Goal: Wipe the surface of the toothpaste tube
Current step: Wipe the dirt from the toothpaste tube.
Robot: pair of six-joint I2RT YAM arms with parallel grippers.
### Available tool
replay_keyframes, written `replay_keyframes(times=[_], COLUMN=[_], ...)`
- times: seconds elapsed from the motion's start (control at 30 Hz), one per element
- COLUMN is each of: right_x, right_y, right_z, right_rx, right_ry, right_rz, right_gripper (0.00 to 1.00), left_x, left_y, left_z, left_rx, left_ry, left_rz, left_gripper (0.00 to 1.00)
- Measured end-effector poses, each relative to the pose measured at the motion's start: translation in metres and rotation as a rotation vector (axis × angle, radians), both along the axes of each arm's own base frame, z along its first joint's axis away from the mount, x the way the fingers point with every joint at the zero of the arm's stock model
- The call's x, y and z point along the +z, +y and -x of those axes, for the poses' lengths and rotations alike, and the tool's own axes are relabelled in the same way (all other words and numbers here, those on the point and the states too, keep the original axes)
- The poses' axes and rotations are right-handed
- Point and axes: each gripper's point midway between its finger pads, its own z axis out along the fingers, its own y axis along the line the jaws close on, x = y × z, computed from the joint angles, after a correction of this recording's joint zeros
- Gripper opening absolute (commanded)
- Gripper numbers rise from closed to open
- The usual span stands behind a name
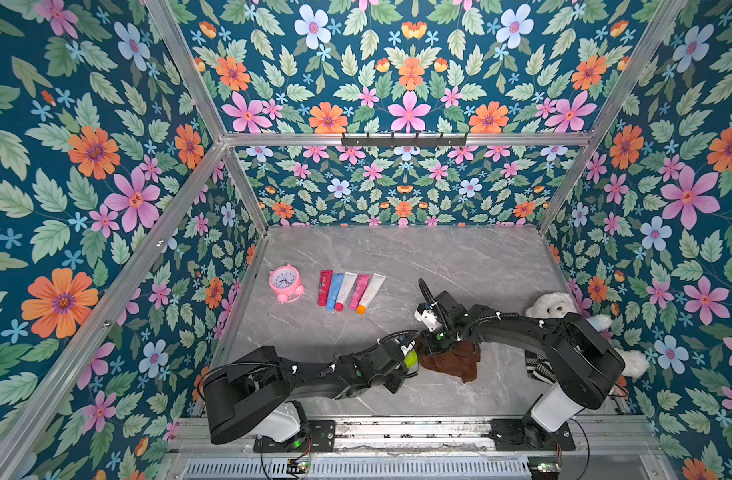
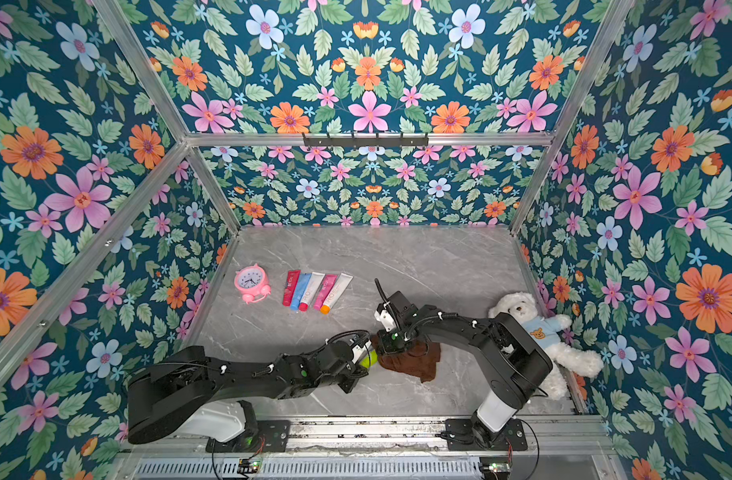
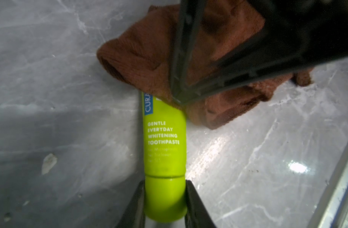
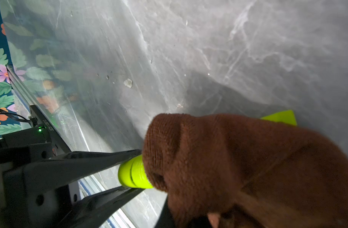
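Observation:
A lime-green toothpaste tube point(image 3: 164, 138) lies low over the grey marble table, its far end covered by a brown cloth point(image 3: 145, 59). My left gripper point(image 3: 165, 183) is shut on the tube's cap, one finger on each side. My right gripper point(image 3: 178, 100) comes down from above, its tips pinched together on the cloth right over the tube. In both top views the two grippers meet mid-table, with the tube point(image 1: 412, 358) beside the cloth point(image 1: 455, 361). In the right wrist view the cloth point(image 4: 228, 158) hides my own jaws, and only the cap end of the tube point(image 4: 135, 173) and its flat tail show.
Several coloured tubes point(image 1: 349, 291) lie in a row further back, with a pink alarm clock point(image 1: 285, 282) to their left. A white teddy bear point(image 1: 555, 305) sits against the right wall behind the right arm. Floral walls enclose the table, and a metal rail point(image 1: 397, 428) runs along the front.

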Motion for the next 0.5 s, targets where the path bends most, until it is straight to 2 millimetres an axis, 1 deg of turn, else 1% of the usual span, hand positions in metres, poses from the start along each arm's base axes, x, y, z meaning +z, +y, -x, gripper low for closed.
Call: replay_keyframes(times=[0.1,0.2,0.33,0.5], right_x=[-0.001,-0.001,-0.005,-0.004], right_y=[-0.001,0.000,0.008,0.016], right_z=[-0.002,-0.004,-0.003,-0.002], right_rx=[-0.006,-0.008,-0.001,-0.010], right_ry=[-0.015,-0.026,-0.023,-0.030], right_rz=[0.005,0.006,-0.001,-0.015], right_gripper=[0.13,0.06,0.00,0.00], left_x=[0.000,-0.001,-0.001,-0.001], left_y=[-0.002,-0.004,-0.004,-0.003], left_z=[-0.001,-0.002,-0.002,-0.002], left_rx=[0.000,0.000,0.003,0.017], left_ry=[0.001,0.002,0.005,0.011], left_rz=[-0.001,-0.003,-0.001,-0.003], left_gripper=[0.00,0.00,0.00,0.00])
